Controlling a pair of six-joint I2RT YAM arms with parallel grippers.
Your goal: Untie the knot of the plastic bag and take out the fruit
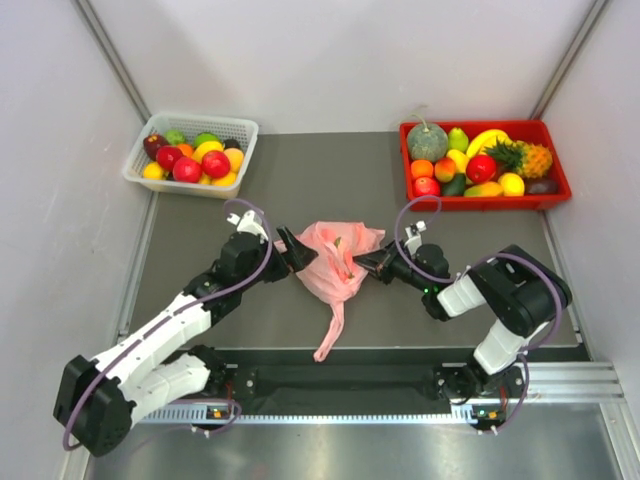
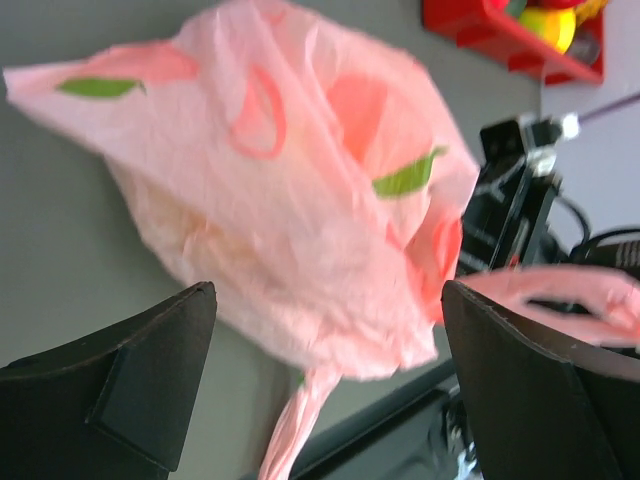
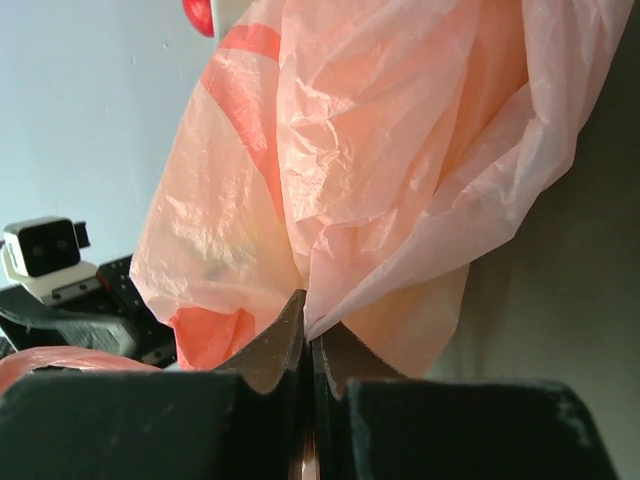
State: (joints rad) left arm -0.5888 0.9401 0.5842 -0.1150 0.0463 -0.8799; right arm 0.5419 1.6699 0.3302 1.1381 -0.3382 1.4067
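Note:
The pink plastic bag (image 1: 335,255) lies mid-table between my two grippers. My right gripper (image 1: 362,266) is shut on a fold of the bag's right side; in the right wrist view the fingertips (image 3: 310,325) pinch the thin plastic (image 3: 380,150). At the bag's left side my left gripper (image 1: 298,258) is open, its fingers (image 2: 330,290) standing wide with the bag (image 2: 300,200) just beyond them. A loose handle, a narrow twisted pink strip, trails from the bag toward the table's front edge, and it shows again in the left wrist view (image 2: 295,430). The fruit in the bag is hidden by the plastic.
A white basket (image 1: 242,128) of mixed fruit stands at the back left. A red tray (image 1: 556,172) with more fruit, a pineapple and a melon stands at the back right. A black rail (image 1: 400,385) runs along the front edge by the arm bases.

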